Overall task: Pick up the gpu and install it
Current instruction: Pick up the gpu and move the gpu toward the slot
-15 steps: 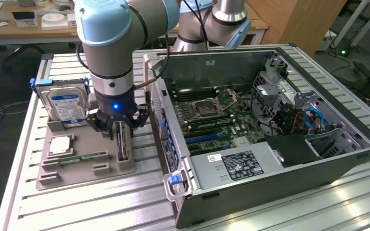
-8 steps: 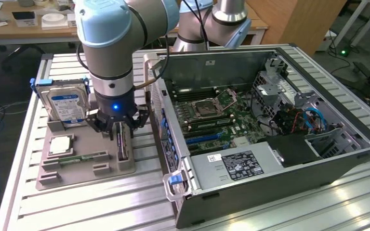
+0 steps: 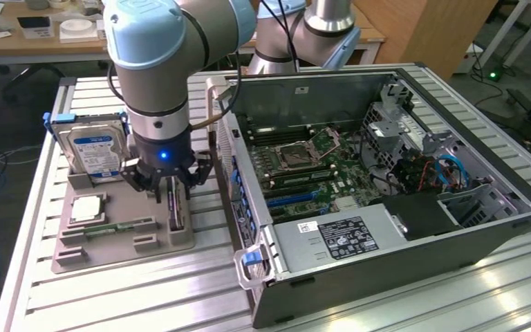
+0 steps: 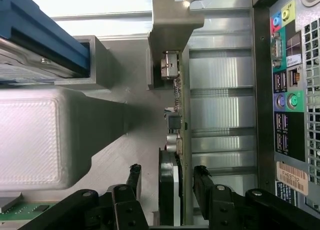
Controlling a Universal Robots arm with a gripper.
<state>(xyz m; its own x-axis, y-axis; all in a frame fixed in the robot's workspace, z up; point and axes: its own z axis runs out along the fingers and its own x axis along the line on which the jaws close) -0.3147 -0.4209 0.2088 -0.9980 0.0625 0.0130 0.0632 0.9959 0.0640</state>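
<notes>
Over the gray tray [image 3: 108, 252], your gripper [image 3: 175, 192] hangs w/ its fingers [image 4: 134, 176] spread wide, one on each side of the gpu [image 3: 176, 214]. They don't touch it; you can see a gap on both sides. The gpu stands on its edge in a tray slot, btw the hard drive [image 3: 95, 149] and the PC case [image 3: 367, 207], just beside the case.

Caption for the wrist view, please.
Open end effector straddles the upright gpu in its holder, beside the computer case.
</notes>
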